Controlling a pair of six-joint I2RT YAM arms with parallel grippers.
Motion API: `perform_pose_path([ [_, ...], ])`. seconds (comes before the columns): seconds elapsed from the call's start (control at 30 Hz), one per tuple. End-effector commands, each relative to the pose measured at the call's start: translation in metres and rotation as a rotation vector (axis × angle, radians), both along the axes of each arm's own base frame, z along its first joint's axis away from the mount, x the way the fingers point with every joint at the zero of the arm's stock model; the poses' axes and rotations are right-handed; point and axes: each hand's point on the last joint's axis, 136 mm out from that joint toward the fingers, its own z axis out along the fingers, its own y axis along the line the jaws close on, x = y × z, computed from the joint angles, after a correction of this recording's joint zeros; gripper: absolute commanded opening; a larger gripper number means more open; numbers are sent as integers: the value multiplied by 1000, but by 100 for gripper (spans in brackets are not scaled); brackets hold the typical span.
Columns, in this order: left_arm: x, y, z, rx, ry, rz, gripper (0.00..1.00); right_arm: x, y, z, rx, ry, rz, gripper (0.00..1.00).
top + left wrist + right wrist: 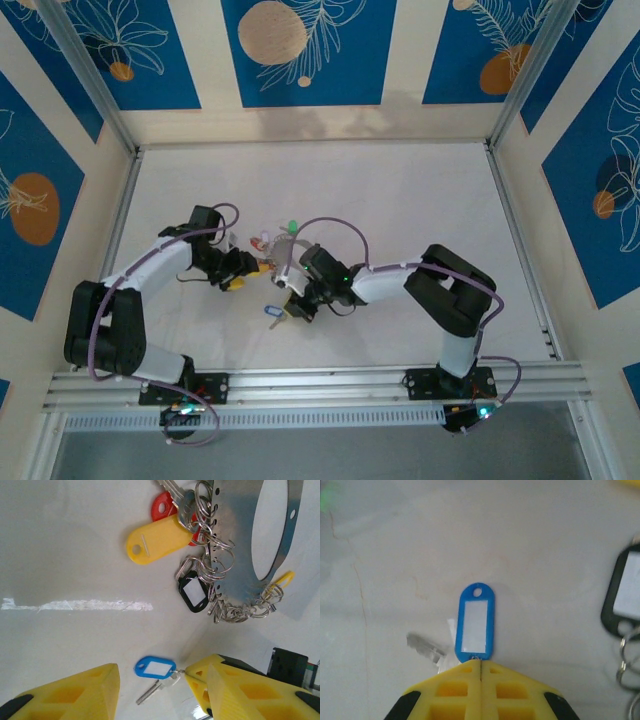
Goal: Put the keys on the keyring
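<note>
White table (545,555), blue-tagged key (475,625) pinched by right tool (480,662) (left tool (162,672) spread nearby)

keyring (232,540): upper right, on surface (75,545) | keys (170,532): bunched on its left edge | lone key (156,669): bottom centre, apart
</note>
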Motion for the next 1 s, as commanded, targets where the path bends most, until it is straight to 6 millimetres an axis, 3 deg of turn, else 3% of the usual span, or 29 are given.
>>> perform_pose_path([
  [0.0, -2, 1, 1, 15, -3, -28, 50, 0, -3, 11, 46, -36, -19, 0],
  [0.47, -4, 4, 2, 41, 3, -48, 51, -9, -28, 14, 60, 22, 16, 35],
  [0.97, -10, 2, 9, 30, -8, -119, 54, -10, -18, -11, -72, 131, 66, 44],
])
